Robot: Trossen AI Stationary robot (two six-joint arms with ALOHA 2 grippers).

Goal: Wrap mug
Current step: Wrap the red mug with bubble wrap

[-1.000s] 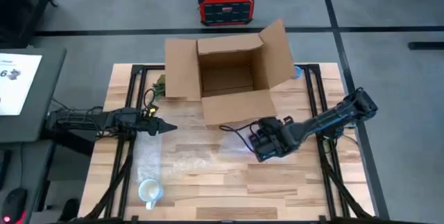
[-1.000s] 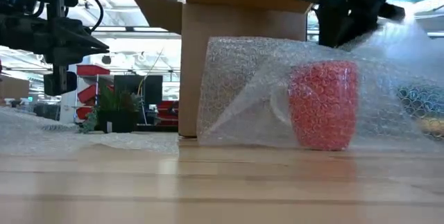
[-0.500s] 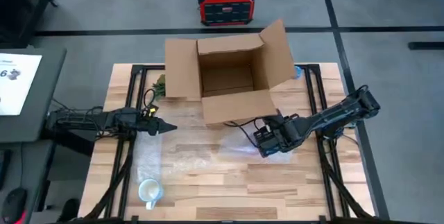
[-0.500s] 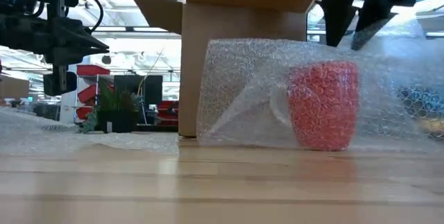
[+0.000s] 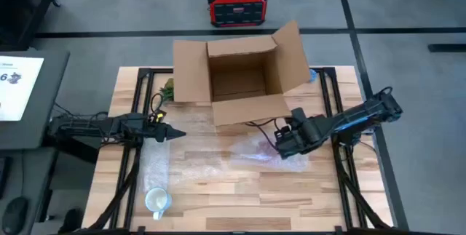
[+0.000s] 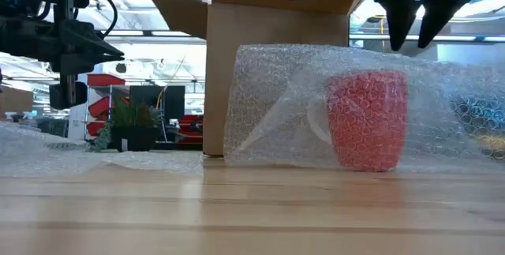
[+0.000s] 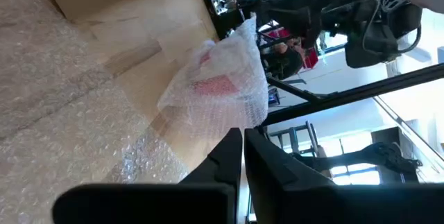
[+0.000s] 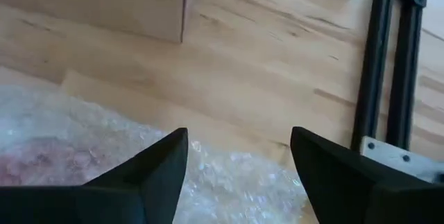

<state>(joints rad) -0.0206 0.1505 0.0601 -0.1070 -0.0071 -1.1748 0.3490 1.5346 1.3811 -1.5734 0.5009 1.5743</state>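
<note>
A red mug (image 6: 368, 121) stands upright on the table under a fold of bubble wrap (image 6: 316, 105), right of centre (image 5: 256, 152). My right gripper (image 6: 413, 43) hangs open just above the wrap's right part, touching nothing; the wrap (image 8: 83, 141) lies under its spread fingers (image 8: 239, 161). My left gripper (image 5: 175, 134) is shut and hovers at the table's left, its fingers (image 7: 243, 156) pointing at the wrapped mug (image 7: 218, 85). A white mug (image 5: 156, 201) stands on a second bubble wrap sheet (image 5: 156, 168) at the near left.
An open cardboard box (image 5: 240, 78) stands at the table's far middle, just behind the wrapped mug. A small plant (image 5: 167, 89) sits at its left and a blue object (image 5: 312, 75) at its right. Bare wood lies along the near edge (image 5: 277, 198).
My right gripper has risen and drawn back toward the table's right edge, away from the wrap. The wrap's right part, raised toward the gripper a second ago, now lies lower over the red mug. The mug itself has stayed in place.
</note>
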